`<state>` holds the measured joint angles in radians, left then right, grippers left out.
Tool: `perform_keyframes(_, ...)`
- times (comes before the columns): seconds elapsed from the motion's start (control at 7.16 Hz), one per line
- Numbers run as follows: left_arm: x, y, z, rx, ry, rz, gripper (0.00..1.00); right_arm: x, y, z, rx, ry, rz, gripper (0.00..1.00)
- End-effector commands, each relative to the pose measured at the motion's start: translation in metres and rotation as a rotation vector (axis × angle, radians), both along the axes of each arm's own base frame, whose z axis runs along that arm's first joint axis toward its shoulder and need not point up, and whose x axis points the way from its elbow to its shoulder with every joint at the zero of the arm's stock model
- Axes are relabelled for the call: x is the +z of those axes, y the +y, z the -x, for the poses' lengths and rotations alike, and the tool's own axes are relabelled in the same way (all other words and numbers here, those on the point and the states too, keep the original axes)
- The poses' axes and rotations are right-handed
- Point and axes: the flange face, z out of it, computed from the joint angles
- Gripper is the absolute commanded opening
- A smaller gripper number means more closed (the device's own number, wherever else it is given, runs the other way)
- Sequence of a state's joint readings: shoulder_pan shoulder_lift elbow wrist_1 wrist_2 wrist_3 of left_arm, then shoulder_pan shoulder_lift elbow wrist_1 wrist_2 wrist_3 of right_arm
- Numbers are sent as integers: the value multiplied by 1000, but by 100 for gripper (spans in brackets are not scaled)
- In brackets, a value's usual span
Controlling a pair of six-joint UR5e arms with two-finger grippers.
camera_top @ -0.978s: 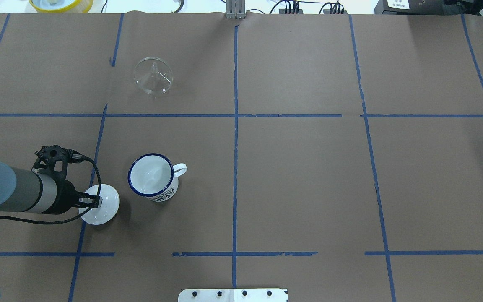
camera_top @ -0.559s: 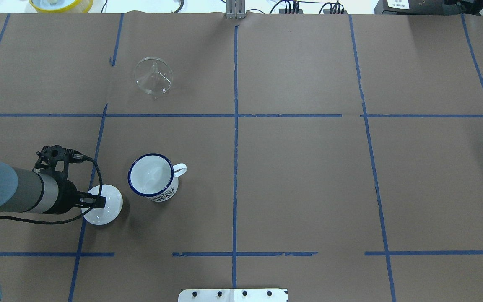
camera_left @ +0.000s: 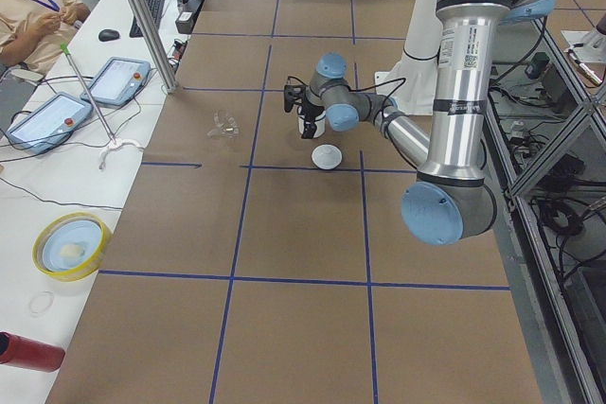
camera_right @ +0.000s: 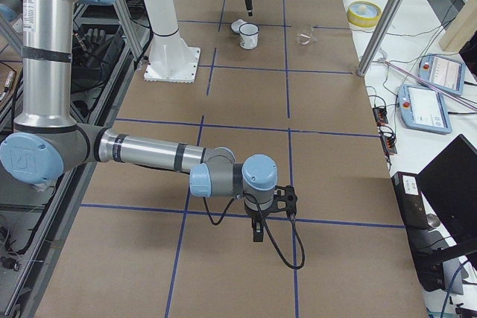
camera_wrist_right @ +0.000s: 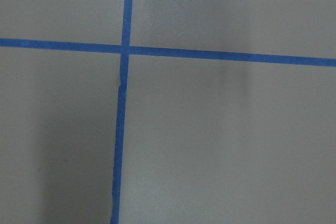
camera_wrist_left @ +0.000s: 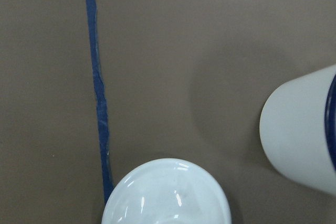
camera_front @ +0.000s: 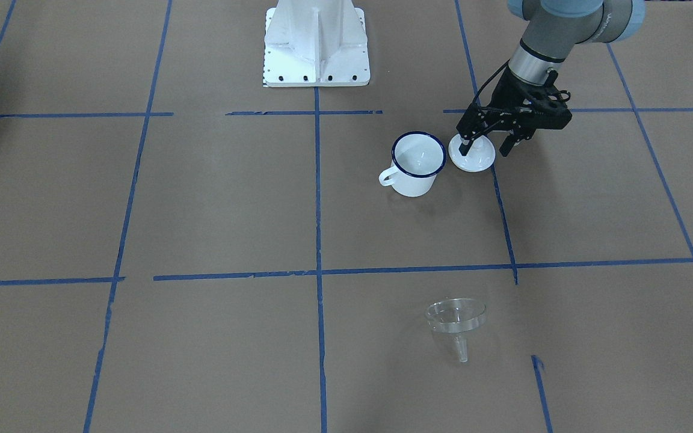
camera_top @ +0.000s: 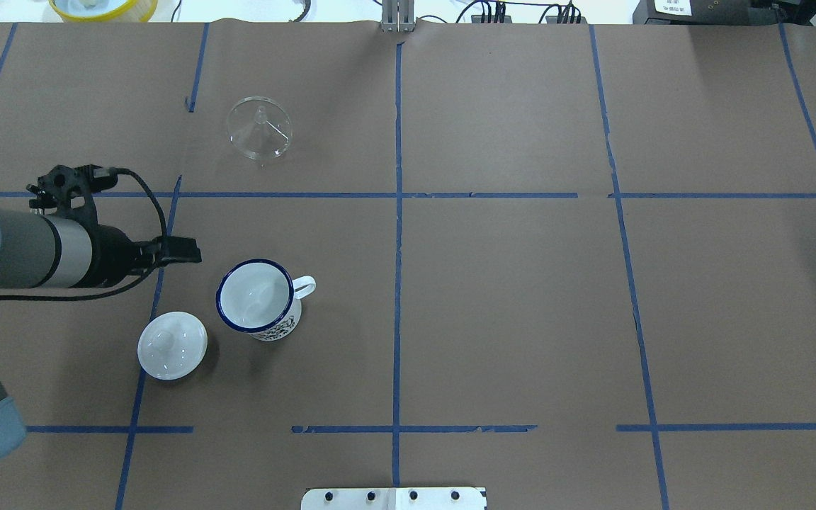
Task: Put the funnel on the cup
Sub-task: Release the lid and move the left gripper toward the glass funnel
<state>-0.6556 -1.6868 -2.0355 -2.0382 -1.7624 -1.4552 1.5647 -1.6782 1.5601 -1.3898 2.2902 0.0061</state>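
The clear funnel (camera_top: 259, 127) lies on its side, on the far left part of the table; it also shows in the front-facing view (camera_front: 456, 319). The white mug with a dark blue rim, the cup (camera_top: 258, 297), stands upright and empty, its handle to the right; it also shows in the front-facing view (camera_front: 417, 162). My left gripper (camera_front: 486, 145) is open and empty, raised above the table just left of the cup (camera_wrist_left: 304, 129). My right gripper (camera_right: 257, 229) shows in the exterior right view, low over bare table; I cannot tell whether it is open.
A round white knobbed lid (camera_top: 172, 345) lies on the table just left of the cup, also in the left wrist view (camera_wrist_left: 167, 192). The robot's white base (camera_front: 316, 48) stands at the near edge. A yellow bowl (camera_top: 103, 7) sits beyond the far edge. Blue tape lines cross the brown table.
My left gripper has let go of the white lid, opened, and moved up and away toward the far side. The lid stays on the table beside the cup.
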Motion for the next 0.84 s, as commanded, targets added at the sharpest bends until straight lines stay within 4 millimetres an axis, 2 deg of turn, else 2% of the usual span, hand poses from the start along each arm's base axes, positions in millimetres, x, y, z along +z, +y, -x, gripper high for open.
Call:
perform_keyframes(0.0,-58,-51,-15,-348,231,166,100,0,0,0,0,0,0,100)
perform_keyframes(0.28,-55,-107,-71,-585,439,352,100,0,0,0,0,0,0,100)
perform_keyframes(0.42,-45,-131,-98,-660,513,423,100,0,0,0,0,0,0,100)
perform_keyframes(0.56,-31,-150,-121,-728,505,476,100,0,0,0,0,0,0,100)
perform_keyframes(0.7,-26,-161,-133,-765,503,513,100,-1,0,0,0,0,-1,100)
